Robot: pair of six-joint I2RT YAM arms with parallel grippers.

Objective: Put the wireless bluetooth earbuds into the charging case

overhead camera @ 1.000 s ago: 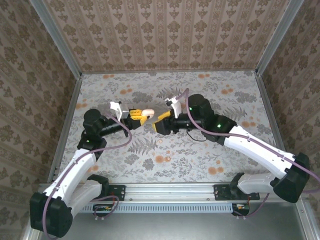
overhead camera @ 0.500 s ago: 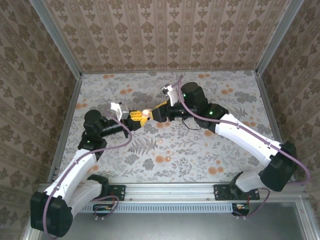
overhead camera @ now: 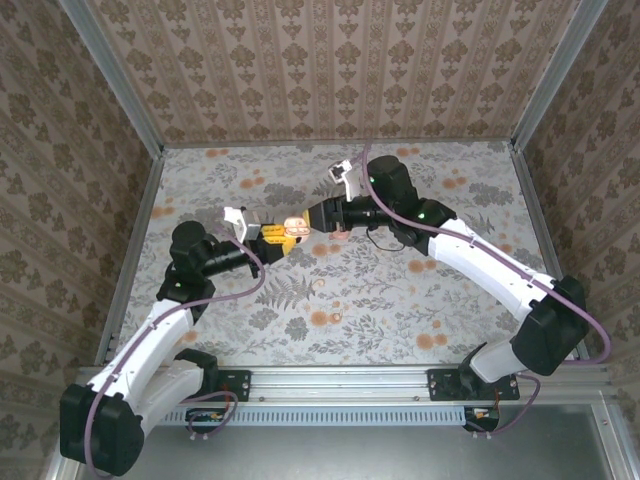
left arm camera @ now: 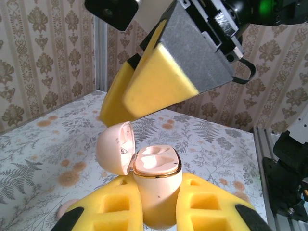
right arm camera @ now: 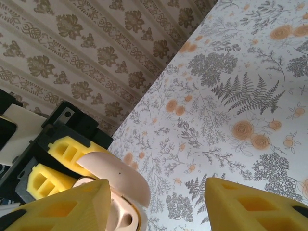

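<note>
Charging case (left arm camera: 155,185) upright in left tool (left arm camera: 159,211); lid (left arm camera: 113,147) hinged open.

The charging case (left arm camera: 156,192) is smooth salmon-pink plastic with a soft satin sheen, and a thin glossy gold-coloured band (left arm camera: 159,173) rims its opening. The yellow finger pads (left arm camera: 204,207) look matt and slightly grainy. The table (overhead camera: 400,300) has a matt floral-print covering.

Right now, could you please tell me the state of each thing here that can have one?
charging case: upright, gripped at its lower body
lid: hinged open, tipped to one side
left gripper: shut on the charging case
right gripper: open, fingers apart, close over the lid
</note>
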